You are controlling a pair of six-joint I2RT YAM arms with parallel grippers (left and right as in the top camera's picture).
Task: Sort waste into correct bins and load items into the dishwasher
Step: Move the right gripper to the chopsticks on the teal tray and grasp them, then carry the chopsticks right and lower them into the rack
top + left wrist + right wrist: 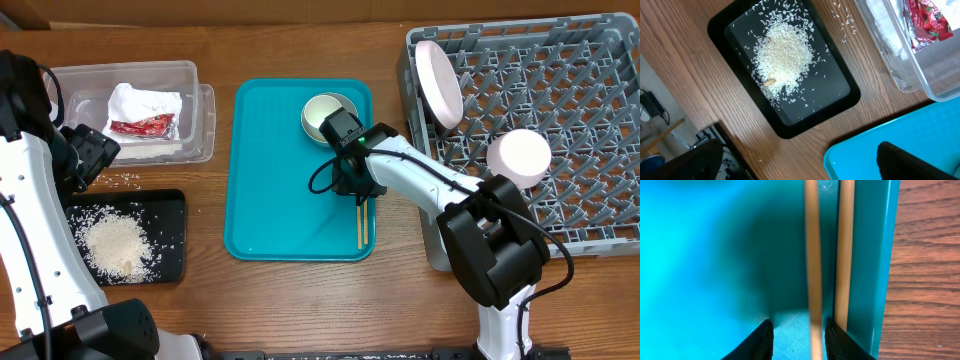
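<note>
While the overhead view has the right tool down over the right edge of the teal tray, the chopsticks lie just below it along that rim. The grey-green bowl sits close behind the wrist at the tray's top, so a careless swing of the arm could knock it. The dishwasher rack on the right already carries the plate on edge and an upturned white bowl, both standing on the way to free pegs. The left tool hangs near the clear tub, which holds napkins and the red wrapper. From the left wrist, its jaws stand wide and empty above the black tray heaped with rice, and a few stray grains lie on the worktop between tray and tub. From the right wrist, the fingertips are narrowly parted around one of the chopsticks with a gap on each side, so nothing is pinched yet. The other stick lies tight against the tray wall beside the right finger. Closing here would probably catch only one stick, or the finger could jam on the rim and flick the other off the tray.
</note>
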